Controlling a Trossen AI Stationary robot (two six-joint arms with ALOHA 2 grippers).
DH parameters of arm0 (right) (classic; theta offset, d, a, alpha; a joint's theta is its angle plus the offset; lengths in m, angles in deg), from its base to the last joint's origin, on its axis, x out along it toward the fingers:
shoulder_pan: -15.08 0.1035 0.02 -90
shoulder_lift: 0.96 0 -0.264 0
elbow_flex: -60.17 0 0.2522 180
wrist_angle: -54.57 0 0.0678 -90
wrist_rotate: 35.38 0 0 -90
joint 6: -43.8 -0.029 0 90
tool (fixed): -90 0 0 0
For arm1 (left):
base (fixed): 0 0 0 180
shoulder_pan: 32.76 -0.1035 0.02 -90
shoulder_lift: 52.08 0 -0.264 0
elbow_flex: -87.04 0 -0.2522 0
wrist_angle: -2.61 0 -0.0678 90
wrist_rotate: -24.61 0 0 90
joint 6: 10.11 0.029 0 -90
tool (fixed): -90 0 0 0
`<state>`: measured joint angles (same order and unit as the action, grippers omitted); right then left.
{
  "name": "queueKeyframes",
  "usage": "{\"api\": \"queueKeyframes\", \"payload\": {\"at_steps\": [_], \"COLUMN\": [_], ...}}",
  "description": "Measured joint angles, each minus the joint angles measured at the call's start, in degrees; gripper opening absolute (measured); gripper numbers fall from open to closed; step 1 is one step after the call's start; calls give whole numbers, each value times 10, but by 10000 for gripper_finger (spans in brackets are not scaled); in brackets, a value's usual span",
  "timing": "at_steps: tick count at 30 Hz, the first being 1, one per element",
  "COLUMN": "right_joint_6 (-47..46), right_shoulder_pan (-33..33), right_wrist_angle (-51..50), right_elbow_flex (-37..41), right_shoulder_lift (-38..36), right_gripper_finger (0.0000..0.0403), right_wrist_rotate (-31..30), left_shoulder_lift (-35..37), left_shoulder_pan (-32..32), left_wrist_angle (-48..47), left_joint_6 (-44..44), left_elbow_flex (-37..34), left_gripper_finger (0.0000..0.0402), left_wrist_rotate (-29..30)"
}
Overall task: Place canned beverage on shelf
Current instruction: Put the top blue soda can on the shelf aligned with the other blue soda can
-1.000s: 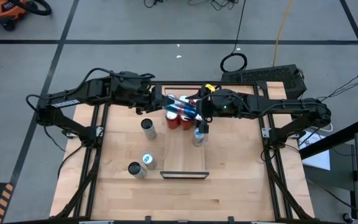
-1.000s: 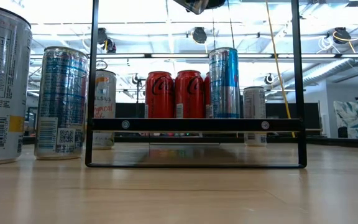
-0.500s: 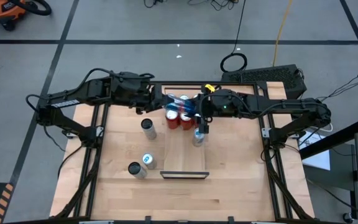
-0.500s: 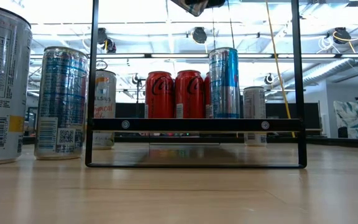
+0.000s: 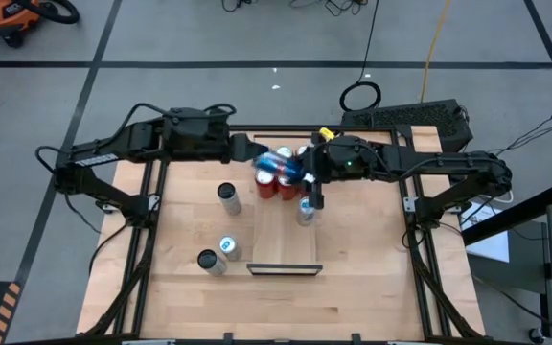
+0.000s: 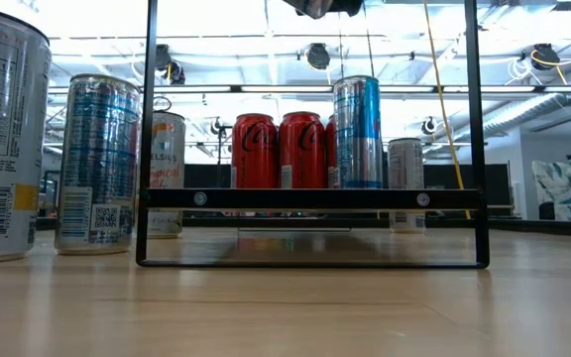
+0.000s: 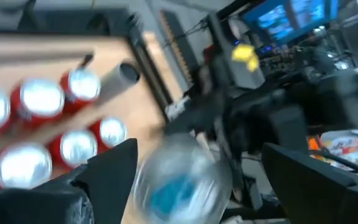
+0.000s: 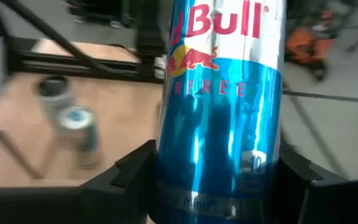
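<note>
Wooden table (image 5: 353, 278), red cans (image 5: 276, 186) at twelve o'clock on the shelf (image 5: 284, 235).
Right gripper (image 5: 300, 171) pinches a blue can (image 5: 278, 164) above them; left gripper (image 5: 242, 150) spread, just beside at nine o'clock.

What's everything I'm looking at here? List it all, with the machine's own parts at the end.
table: one, light wood with black rails, under everything.
shelf: one, light-wood board, lying in the table's middle.
red cans: at least three, red, upright at the shelf's far end.
tall can: one, blue and silver, upright on the shelf beside the red cans.
loose cans: three, silver, on the table left of the shelf.
blue can: one, blue, held in the air above the red cans.
right gripper: one, dark, shut on the blue can.
left gripper: one, dark, open, clear of the blue can, at the table's far edge.
</note>
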<state>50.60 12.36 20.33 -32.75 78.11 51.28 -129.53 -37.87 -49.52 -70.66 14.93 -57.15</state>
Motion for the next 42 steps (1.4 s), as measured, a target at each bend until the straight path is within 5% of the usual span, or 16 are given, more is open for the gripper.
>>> {"api": "queueKeyframes", "payload": {"at_steps": [8, 15, 26, 35, 42], "right_joint_6": [-82, -150, -245, -259, -282], "right_shoulder_pan": [-8, -7, -7, -7, -7], "right_wrist_angle": [-13, -8, 13, 36, 70], "right_elbow_flex": [1, 1, 0, 0, 0], "right_shoulder_lift": [-6, -6, -6, -6, -6], "right_gripper_finger": [206, 206, 206, 206, 206], "right_wrist_rotate": [143, 219, 248, 247, 260], "left_shoulder_lift": [17, 16, 27, 38, 39], "left_shoulder_pan": [6, 23, 26, 30, 30], "left_wrist_angle": [75, 130, 84, -4, -25], "left_joint_6": [238, 469, 505, 553, 626], "left_elbow_flex": [0, 0, 0, 0, 0], "left_gripper_finger": [345, 345, 345, 345, 345], "left_wrist_rotate": [-12, -89, -216, -220, -167]}}
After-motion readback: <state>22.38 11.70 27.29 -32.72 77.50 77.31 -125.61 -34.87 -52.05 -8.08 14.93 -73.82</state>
